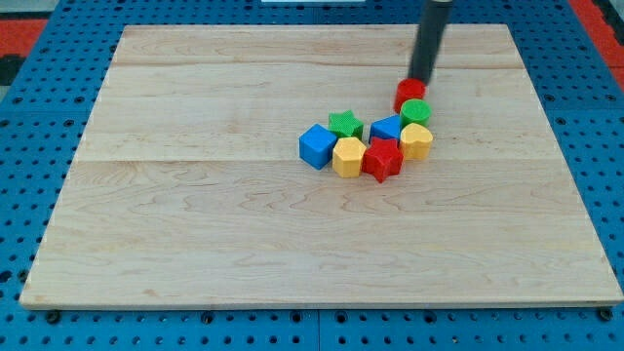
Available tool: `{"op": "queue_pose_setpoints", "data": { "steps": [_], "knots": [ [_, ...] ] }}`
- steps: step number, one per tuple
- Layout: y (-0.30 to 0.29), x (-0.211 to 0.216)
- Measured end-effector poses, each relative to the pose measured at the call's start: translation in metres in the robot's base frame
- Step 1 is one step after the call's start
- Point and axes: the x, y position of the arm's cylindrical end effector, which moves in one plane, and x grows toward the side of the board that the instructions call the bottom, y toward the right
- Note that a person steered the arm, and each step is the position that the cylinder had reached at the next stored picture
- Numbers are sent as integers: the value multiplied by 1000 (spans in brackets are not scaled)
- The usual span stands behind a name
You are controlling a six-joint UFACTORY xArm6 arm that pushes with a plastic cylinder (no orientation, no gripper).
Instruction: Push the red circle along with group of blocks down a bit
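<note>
I see pale wood-grain surface [195, 195] on blue pegboard base [19, 175]. Dark rod, my tip [420, 79]. Red circle [410, 93], green circle [415, 111], yellow heart [416, 141], blue block [387, 127], green star [344, 123], red star [381, 159], yellow hexagon [348, 156], blue cube [317, 145].

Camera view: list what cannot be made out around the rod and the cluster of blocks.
- My tip: whether it touches the red circle cannot be told; the tip overlaps the circle's top edge.
- Rod's upper part: cut off by the view's top edge.
- Blue block between the green star and the yellow heart: shape unclear, partly hidden by the red star.
</note>
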Motion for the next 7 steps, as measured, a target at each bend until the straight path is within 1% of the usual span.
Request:
{"op": "queue_pose_setpoints", "data": {
  "steps": [1, 2, 4, 6, 7],
  "knots": [
    [-48, 24],
    [-56, 23],
    [0, 20],
    [-50, 29],
    [-54, 32]
  ]
}}
